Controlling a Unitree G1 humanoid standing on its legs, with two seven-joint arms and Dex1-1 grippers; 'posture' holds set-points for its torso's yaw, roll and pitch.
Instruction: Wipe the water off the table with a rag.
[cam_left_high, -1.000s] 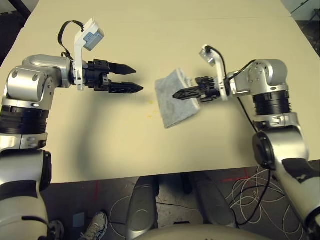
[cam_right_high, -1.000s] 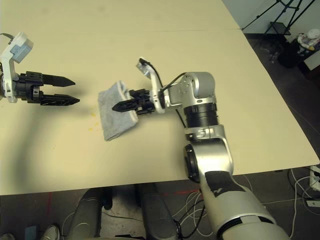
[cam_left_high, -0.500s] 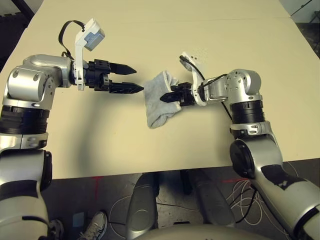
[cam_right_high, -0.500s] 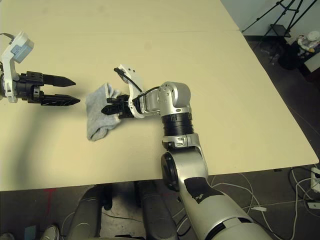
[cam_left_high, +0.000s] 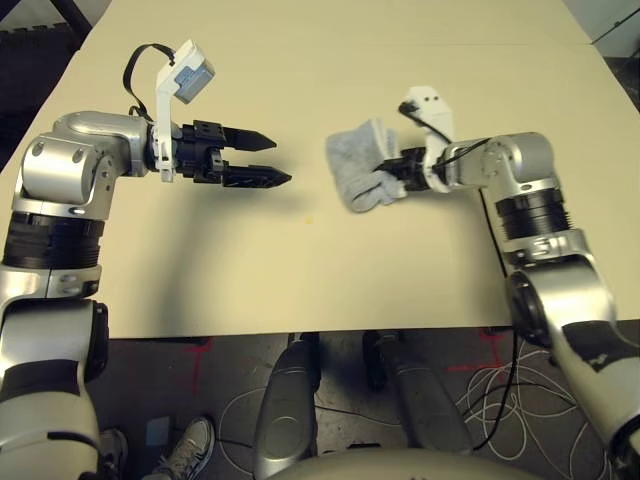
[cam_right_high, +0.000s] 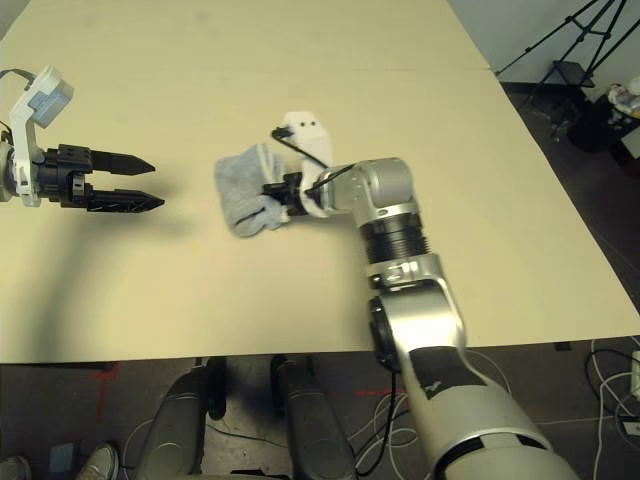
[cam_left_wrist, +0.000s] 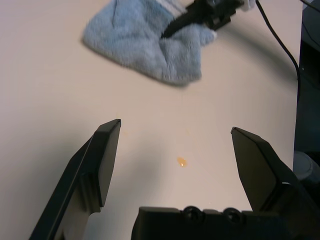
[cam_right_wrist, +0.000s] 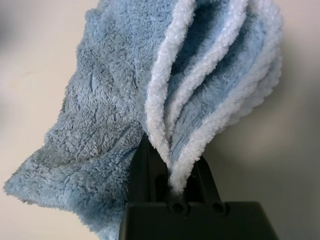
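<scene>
The rag (cam_left_high: 362, 172), a light blue terry cloth with a whitish hem, lies bunched on the pale beige table (cam_left_high: 300, 70) right of centre. My right gripper (cam_left_high: 388, 178) is shut on the rag's folded hem edge (cam_right_wrist: 170, 145), with its fingertips buried in the cloth. A small yellow-orange droplet of water (cam_left_wrist: 181, 161) sits on the tabletop just left of the rag and nearer the front, seen as a speck (cam_left_high: 309, 220). My left gripper (cam_left_high: 279, 161) hovers open to the left of the rag, holding nothing, and it points toward the rag (cam_left_wrist: 145, 42).
The table's front edge (cam_left_high: 300, 333) runs across the lower part of the head views. Beyond it are dark floor, cables (cam_left_high: 520, 400) and a person's shoe (cam_left_high: 190, 450). A tripod (cam_right_high: 580, 40) stands off the table's right side.
My right gripper dragged the rag left across the wet spot, then pulled it back right and farther away. The rag went from flat to bunched. Fewer yellow specks show. My left arm stayed put.
</scene>
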